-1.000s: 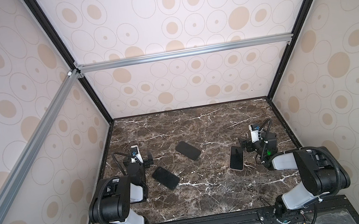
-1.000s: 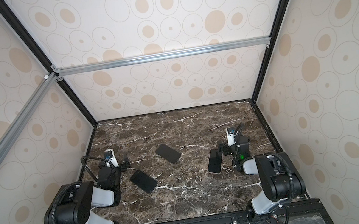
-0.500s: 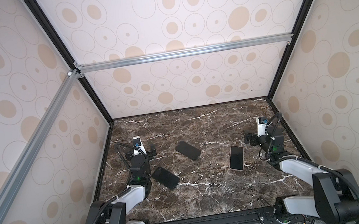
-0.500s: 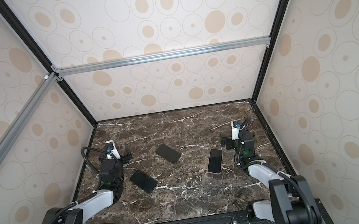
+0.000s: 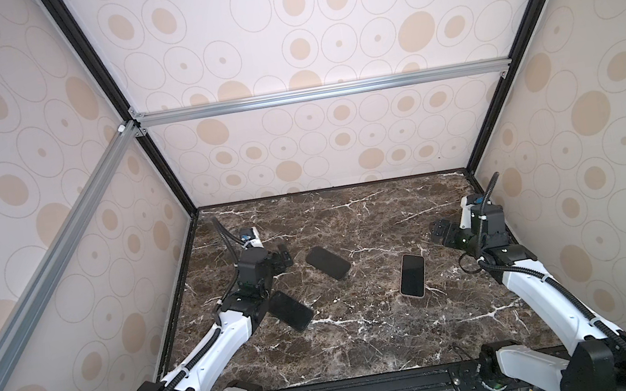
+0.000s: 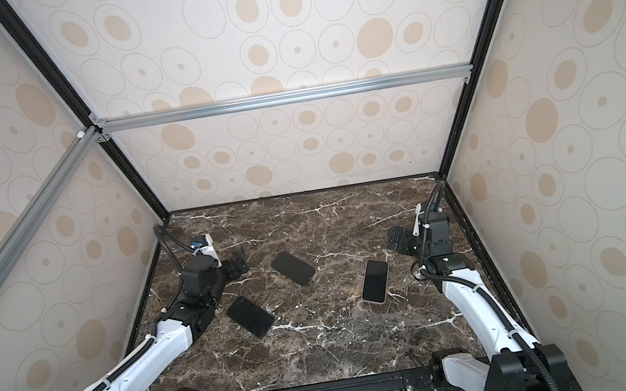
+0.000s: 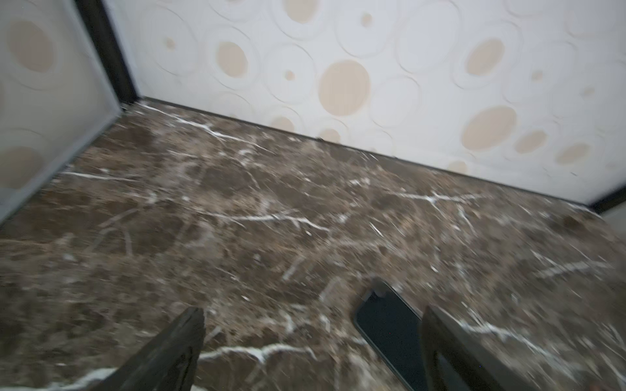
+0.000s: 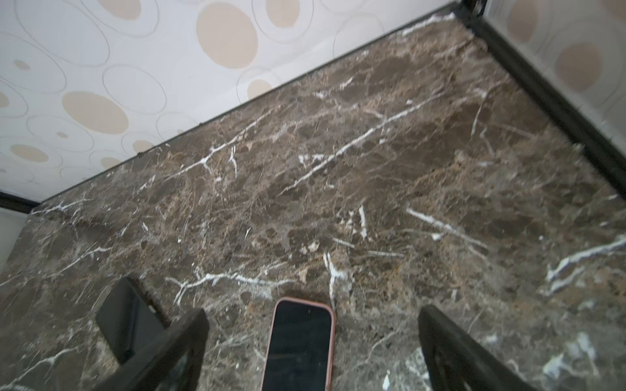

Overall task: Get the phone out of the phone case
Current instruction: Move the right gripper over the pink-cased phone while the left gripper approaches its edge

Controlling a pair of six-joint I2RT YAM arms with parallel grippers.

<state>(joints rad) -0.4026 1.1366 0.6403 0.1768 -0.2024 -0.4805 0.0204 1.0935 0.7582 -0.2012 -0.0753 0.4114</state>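
Note:
A phone [image 5: 413, 275] [image 6: 374, 281] with a dark screen lies flat in a pale pink phone case [image 8: 333, 325] right of the table's middle. In the right wrist view this phone [image 8: 299, 345] lies below and between my right gripper's wide-apart fingers. My right gripper [image 5: 441, 232] [image 6: 397, 240] [image 8: 313, 311] is open and empty, hovering to the right of and beyond the phone. Near the left wall my left gripper [image 5: 283, 257] [image 6: 238, 264] [image 7: 311, 311] is open and empty too.
Two black phones lie on the brown marble table [image 5: 366, 340]: one in the middle [image 5: 327, 262] [image 6: 292, 267] [image 7: 389, 331] [image 8: 125, 318], one nearer the front left [image 5: 291, 311] [image 6: 250, 316], partly under my left arm. Patterned walls enclose the table on three sides.
Both arms have unfolded from near the base and reached out over the table, carrying the grippers farther back. The three phones have not moved.

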